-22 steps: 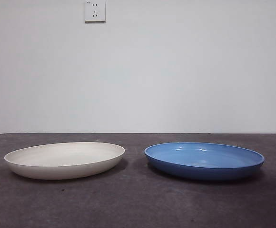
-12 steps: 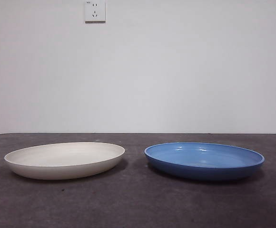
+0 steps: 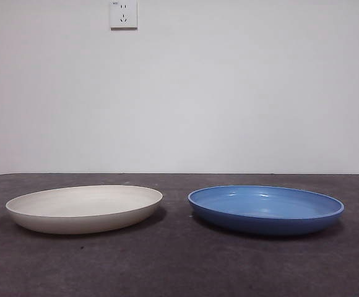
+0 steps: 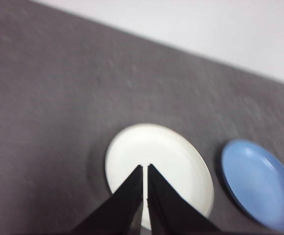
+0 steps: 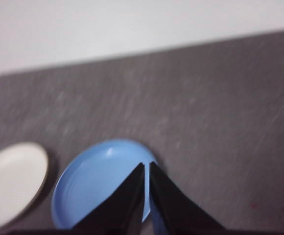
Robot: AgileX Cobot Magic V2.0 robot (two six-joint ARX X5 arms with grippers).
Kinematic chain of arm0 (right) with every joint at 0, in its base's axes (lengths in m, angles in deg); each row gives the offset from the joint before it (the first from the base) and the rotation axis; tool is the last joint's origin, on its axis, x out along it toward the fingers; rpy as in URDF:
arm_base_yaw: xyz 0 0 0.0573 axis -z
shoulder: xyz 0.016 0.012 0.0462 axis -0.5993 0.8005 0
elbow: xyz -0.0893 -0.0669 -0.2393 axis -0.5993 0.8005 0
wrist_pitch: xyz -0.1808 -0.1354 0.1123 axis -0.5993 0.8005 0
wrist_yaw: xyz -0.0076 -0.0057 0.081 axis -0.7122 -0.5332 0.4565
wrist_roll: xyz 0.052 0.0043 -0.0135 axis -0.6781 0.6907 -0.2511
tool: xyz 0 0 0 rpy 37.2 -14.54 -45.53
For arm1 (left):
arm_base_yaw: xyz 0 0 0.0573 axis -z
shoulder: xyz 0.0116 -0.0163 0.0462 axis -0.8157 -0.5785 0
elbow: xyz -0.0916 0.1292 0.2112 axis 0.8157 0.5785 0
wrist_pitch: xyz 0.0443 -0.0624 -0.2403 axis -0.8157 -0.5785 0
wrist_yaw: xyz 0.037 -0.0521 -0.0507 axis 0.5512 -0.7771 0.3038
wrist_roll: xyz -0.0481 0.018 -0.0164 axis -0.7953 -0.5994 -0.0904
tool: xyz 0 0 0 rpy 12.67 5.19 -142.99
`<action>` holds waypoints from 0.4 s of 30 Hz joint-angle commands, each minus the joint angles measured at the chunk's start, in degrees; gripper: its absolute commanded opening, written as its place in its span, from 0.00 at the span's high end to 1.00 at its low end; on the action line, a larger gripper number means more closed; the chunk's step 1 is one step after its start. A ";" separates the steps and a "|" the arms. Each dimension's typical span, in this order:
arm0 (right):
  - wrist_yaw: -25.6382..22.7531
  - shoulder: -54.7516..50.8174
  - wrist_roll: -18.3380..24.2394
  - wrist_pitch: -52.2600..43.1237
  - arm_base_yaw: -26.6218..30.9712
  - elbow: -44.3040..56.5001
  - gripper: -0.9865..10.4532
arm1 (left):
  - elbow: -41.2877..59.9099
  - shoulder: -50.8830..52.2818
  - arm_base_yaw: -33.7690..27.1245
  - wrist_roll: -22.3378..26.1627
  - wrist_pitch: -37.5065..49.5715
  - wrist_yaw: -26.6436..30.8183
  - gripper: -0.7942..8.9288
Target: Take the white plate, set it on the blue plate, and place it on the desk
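Left gripper [image 4: 144, 166] hangs closed above the round matte white plate [image 4: 174, 156].

The scene is viewed in the front view from low at desk [image 3: 179, 266] height, level toward a pale wall, with the white plate [image 3: 84, 209] and blue plate [image 3: 266, 209] seen near and edge-on. From each wrist camera the desk is looked down on from high above, past that arm's own hand [image 4: 145, 169] [image 5: 146, 166]. Both plates are shared by all three views.
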 commanded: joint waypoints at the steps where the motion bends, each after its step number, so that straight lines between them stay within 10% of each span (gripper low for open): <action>1: 3.19 5.11 4.59 4.04 -0.04 -4.61 0.90 | -3.80 -4.02 0.63 5.07 -3.37 -2.51 0.90; 12: 8.04 17.40 12.57 20.15 -6.40 -13.35 0.90 | -13.68 -14.97 8.46 14.56 -20.02 -5.16 0.90</action>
